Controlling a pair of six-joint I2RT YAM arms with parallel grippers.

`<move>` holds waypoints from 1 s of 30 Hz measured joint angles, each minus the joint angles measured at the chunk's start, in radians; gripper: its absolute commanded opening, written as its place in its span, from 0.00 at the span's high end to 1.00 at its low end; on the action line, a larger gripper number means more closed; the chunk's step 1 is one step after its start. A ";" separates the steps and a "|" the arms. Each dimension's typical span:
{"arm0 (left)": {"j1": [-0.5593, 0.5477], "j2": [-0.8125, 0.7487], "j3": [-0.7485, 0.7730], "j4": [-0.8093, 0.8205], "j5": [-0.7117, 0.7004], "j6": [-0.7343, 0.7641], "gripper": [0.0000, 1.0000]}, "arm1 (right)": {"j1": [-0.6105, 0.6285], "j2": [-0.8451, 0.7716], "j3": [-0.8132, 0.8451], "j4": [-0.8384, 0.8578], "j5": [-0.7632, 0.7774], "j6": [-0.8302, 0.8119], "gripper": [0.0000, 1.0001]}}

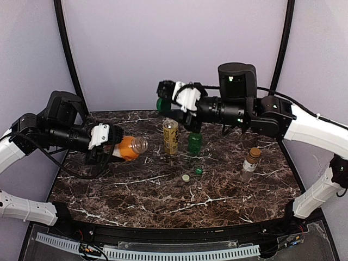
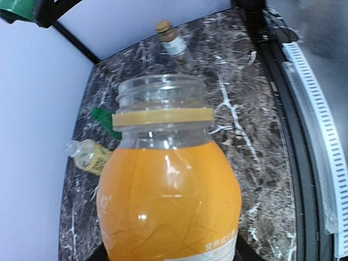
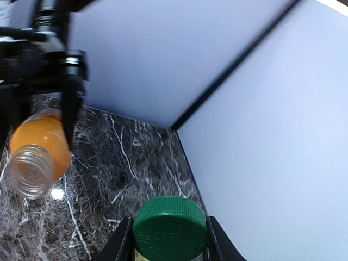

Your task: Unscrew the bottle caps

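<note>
My left gripper (image 1: 117, 148) is shut on the squat orange bottle (image 1: 128, 147), holding it tilted above the table's left side with its uncapped mouth (image 2: 160, 92) pointing right. High over the back of the table, my right gripper (image 1: 162, 103) is shut on a wide green cap (image 3: 169, 228), one finger on each side. The tall clear bottle with yellow liquid (image 1: 171, 136) stands uncapped at the middle. Beside it stands the green bottle (image 1: 194, 142). A slim clear bottle (image 1: 250, 163) with a brown cap stands at the right.
Two loose caps lie on the dark marble table (image 1: 136, 201): a pale one (image 1: 186, 178) and a small green one (image 1: 198, 171), just in front of the standing bottles. Purple walls close in the back and both sides.
</note>
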 measured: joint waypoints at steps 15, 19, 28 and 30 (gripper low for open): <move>0.204 -0.116 -0.140 0.362 -0.335 -0.327 0.90 | -0.108 0.406 0.099 -0.543 0.060 1.026 1.00; 0.208 -0.119 -0.146 0.377 -0.335 -0.354 0.90 | -0.045 0.546 0.067 -0.624 0.046 1.088 1.00; 0.208 -0.121 -0.151 0.378 -0.301 -0.365 0.90 | -0.011 0.668 0.072 -0.626 0.001 1.135 0.77; 0.208 -0.121 -0.151 0.378 -0.295 -0.365 0.90 | -0.012 0.674 0.077 -0.623 0.002 1.135 0.50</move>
